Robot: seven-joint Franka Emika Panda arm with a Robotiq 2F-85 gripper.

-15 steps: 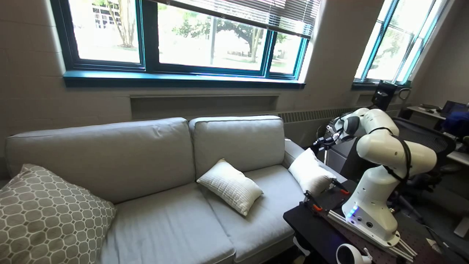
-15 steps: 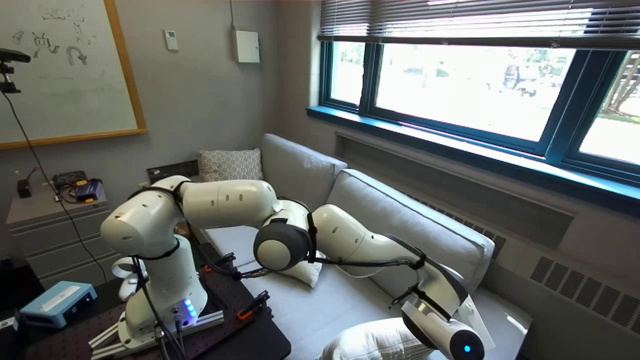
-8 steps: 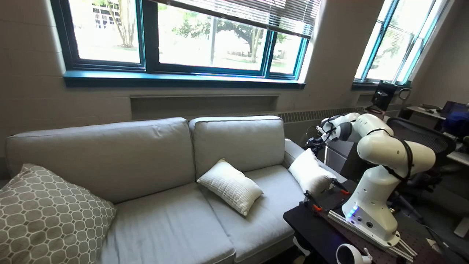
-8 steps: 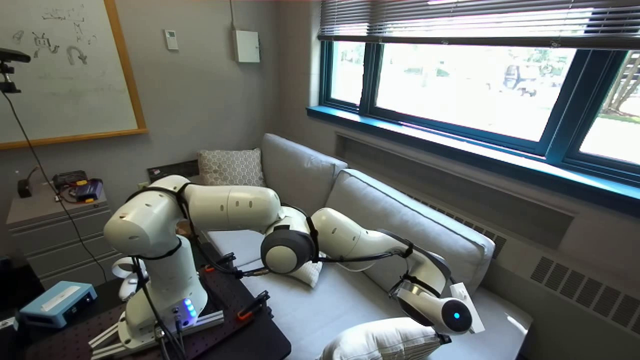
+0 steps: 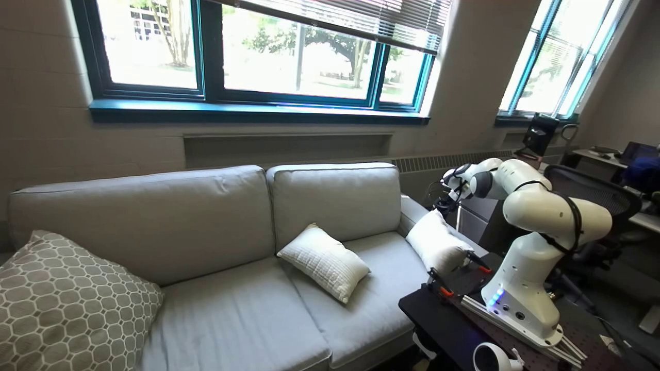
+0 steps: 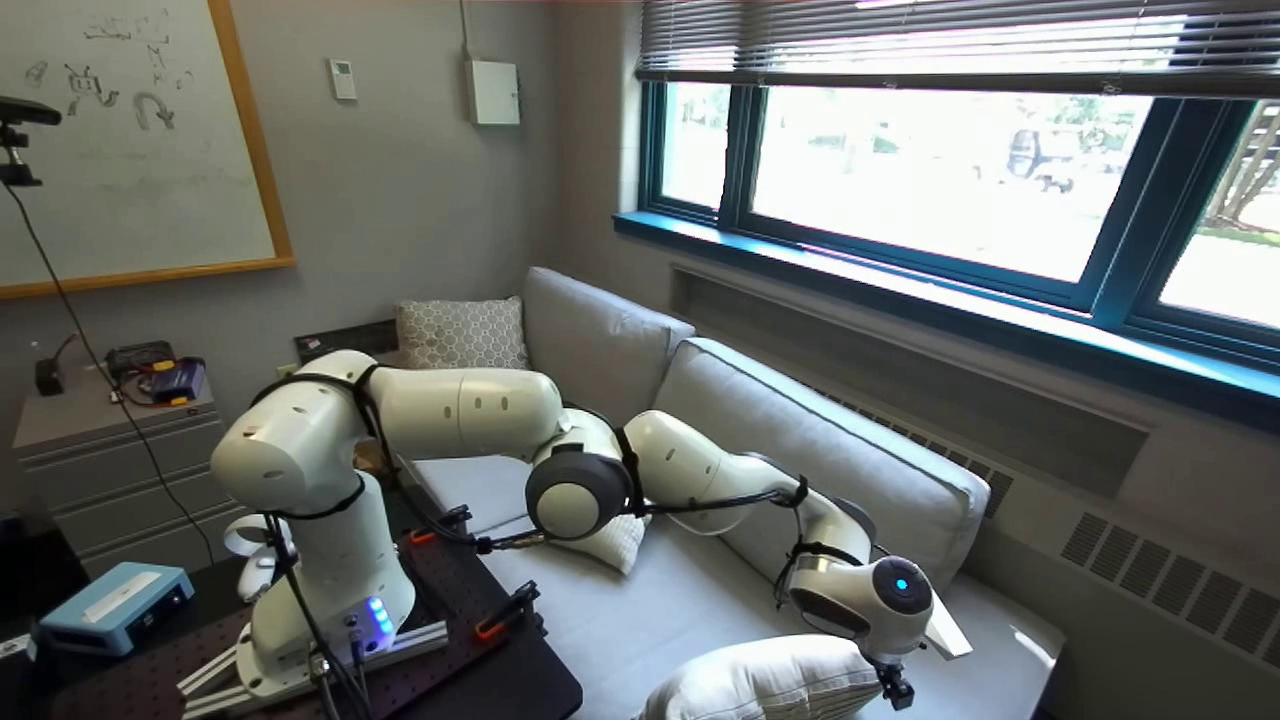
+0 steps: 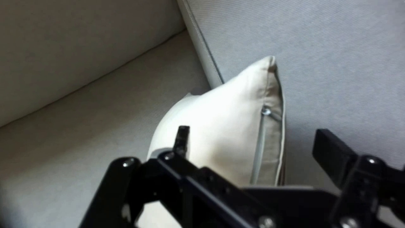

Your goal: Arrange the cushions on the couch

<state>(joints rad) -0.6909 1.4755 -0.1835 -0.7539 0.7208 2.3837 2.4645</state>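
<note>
A white cushion (image 5: 438, 242) leans on the right arm of the light grey couch (image 5: 216, 309). Its zipped edge shows in the wrist view, where the cushion (image 7: 227, 126) takes up the middle. My gripper (image 7: 254, 136) is open around that zipped edge: one finger stands in front of the white face, the opposite one over the grey armrest. Whether either finger touches the fabric I cannot tell. In an exterior view the gripper (image 6: 897, 688) points down at the cushion's top corner. Another white cushion (image 5: 325, 263) lies tilted mid-couch, partly hidden by the arm in an exterior view.
A larger lattice-patterned pillow (image 5: 77, 304) sits at the couch's far end. The black table (image 6: 540, 680) bearing the robot base stands against the couch front, with orange-tipped clamps (image 6: 505, 612) at its edge. Back cushions (image 5: 335, 206) rise behind the seat.
The wrist has swung round and tilted, so my gripper points more steeply down and has shifted closer over the cushion on the couch arm. It has stayed open. Both white cushions lie as before.
</note>
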